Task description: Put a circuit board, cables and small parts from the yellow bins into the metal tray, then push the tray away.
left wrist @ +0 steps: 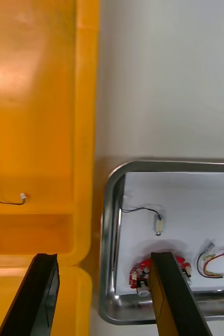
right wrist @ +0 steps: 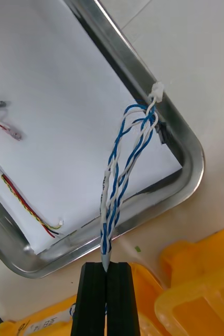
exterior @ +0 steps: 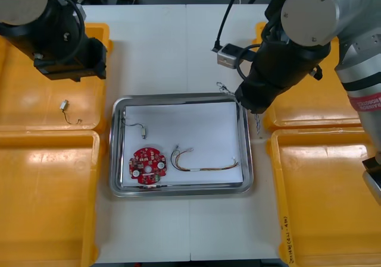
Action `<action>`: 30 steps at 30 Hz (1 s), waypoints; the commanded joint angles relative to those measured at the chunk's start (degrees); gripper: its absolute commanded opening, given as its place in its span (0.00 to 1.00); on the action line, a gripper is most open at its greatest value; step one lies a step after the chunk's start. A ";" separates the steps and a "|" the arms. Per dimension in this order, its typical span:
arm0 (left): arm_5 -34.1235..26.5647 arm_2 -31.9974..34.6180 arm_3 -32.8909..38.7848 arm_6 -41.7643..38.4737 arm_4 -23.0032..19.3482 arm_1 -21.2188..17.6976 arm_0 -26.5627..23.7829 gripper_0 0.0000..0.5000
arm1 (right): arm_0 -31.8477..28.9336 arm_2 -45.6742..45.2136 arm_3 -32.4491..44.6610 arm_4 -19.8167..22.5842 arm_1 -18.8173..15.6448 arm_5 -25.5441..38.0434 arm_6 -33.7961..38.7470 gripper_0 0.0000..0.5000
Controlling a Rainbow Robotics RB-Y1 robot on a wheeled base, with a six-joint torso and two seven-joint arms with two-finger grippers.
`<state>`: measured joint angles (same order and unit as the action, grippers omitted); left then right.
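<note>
A: At the centre of the bench (exterior: 149,47), between the four yellow bins (exterior: 36,178), sits the metal tray (exterior: 181,97), white inside. The right arm is over its 2 o'clock corner.

B: And the right claw (right wrist: 107,269) is clenched on the twisted blue and white cable (right wrist: 123,173). The bundle hangs from the fingertips right above that corner's rim.

A: The left claw (left wrist: 104,258)?

B: Released, fingers wide, in the air at 10 o'clock where the far left bin meets the tray's edge. It looks like it's on the move.

A: What's already in?

B: The red circuit board (exterior: 149,166) at 7 o'clock, the red and yellow cable (exterior: 202,163) at 5 o'clock, and a black cable (exterior: 136,126) with a small metal part (exterior: 144,133) at 10 o'clock.

A: So this one's the drop of the twisted cable. How does it go well?

B: My read is that the white tip is the danger. It hangs at the rim, and I can't tell whether it touches. Letting go here could drape the cable half outside. I'd carry it toward 8 o'clock, over the bare white patch. Then I'd sink until the loose end lies on the liner, and only then open.

A: Keeping off the red and yellow cable?

B: Yes, there's room at the tray's middle.
</note>
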<state>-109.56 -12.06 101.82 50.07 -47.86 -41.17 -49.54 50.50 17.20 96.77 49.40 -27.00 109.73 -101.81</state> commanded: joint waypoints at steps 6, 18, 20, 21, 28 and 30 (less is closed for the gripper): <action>-0.44 1.34 -6.72 7.93 -1.45 -7.08 -3.90 1.00 | 0.92 3.63 1.84 -2.73 3.54 -0.05 -11.48 0.00; 5.49 1.34 -17.62 21.47 -0.75 -8.40 -3.98 1.00 | 1.01 10.14 1.84 -9.41 6.26 -5.50 -15.61 0.00; 7.08 1.34 -19.91 24.28 -0.75 -8.32 -4.16 1.00 | 1.01 11.72 1.84 -10.56 6.70 -6.73 -16.13 0.00; 7.43 1.34 -20.61 24.90 -0.75 -8.40 -4.25 1.00 | 0.92 12.07 1.84 -10.73 6.70 -7.08 -16.31 0.00; 10.33 1.34 -26.85 31.31 -0.92 -8.40 -4.69 1.00 | 1.01 13.30 -1.76 -10.03 7.75 -11.03 -20.09 0.00; 11.56 1.25 -28.61 33.25 -0.92 -8.32 -4.69 1.00 | 1.01 13.30 -3.52 -10.12 7.93 -12.44 -22.64 0.00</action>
<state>-99.78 -12.06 74.84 73.00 -48.98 -46.90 -51.00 50.50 29.97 94.92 39.06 -20.55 99.11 -118.56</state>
